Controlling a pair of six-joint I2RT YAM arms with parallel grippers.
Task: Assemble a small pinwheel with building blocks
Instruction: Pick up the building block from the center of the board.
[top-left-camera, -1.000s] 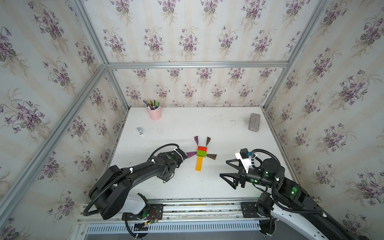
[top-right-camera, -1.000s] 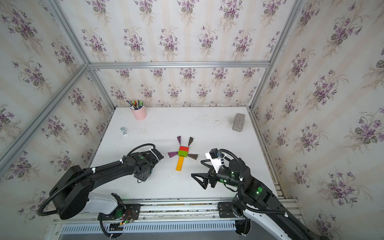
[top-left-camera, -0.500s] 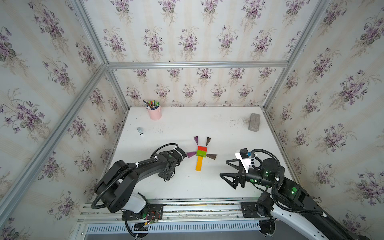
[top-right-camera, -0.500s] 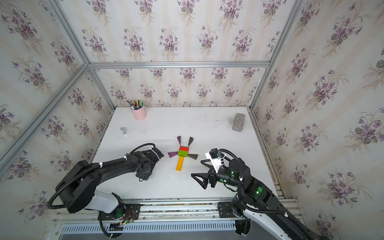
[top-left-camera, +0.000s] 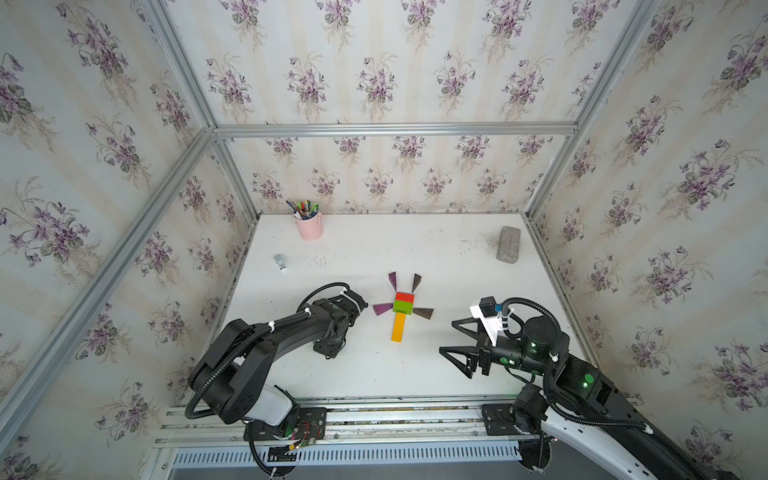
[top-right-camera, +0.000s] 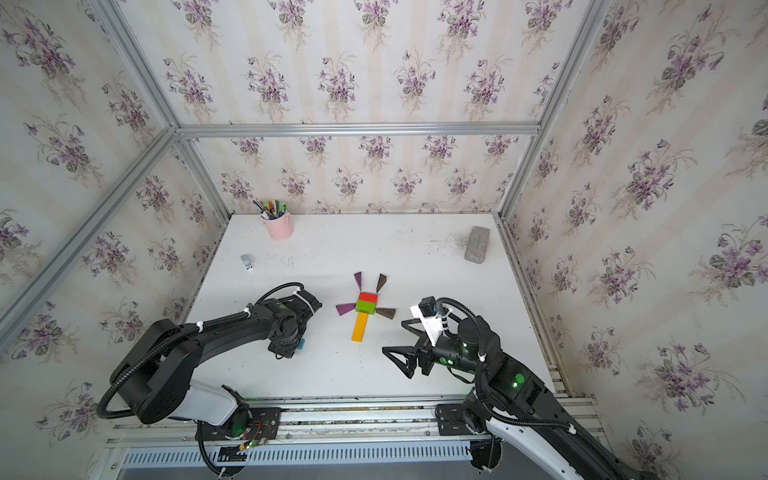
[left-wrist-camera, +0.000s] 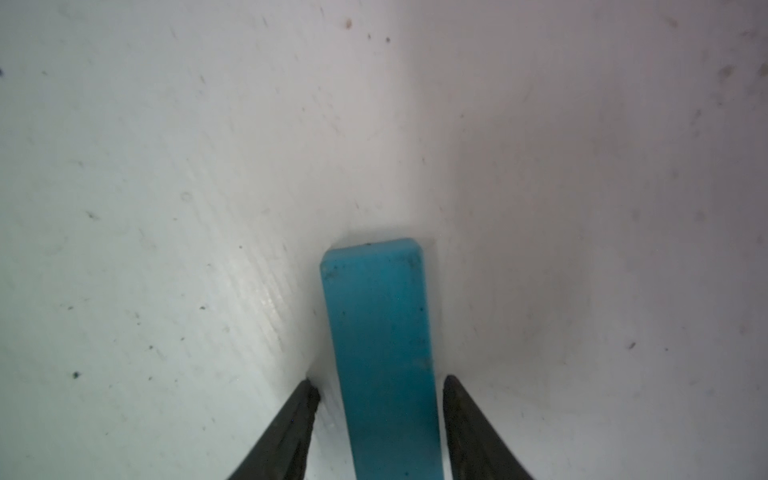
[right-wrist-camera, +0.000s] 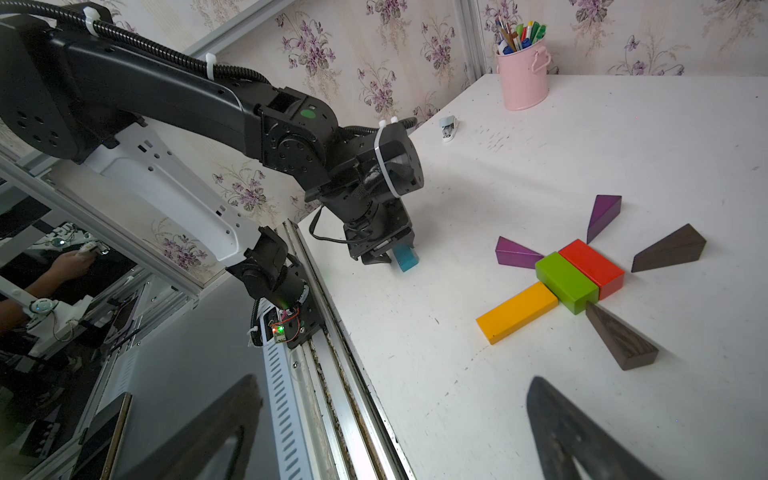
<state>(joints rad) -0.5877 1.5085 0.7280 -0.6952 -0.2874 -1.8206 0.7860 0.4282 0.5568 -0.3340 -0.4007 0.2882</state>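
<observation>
The pinwheel lies flat mid-table in both top views: red block, green block, yellow bar as stem, two purple wedges and two dark brown wedges. Left of it a blue bar lies on the table, also seen as the blue bar. My left gripper points down over it, one finger on each side, with a thin strip of table showing beside the block. My right gripper hovers wide open and empty right of the stem, near the front edge.
A pink pen cup stands at the back left and a grey slab at the back right. A small white stapler-like object lies near the left wall. The metal rail runs along the front edge.
The left arm has shifted its elbow a little while its gripper stays low over the same spot. The right arm and the pinwheel have not moved.
</observation>
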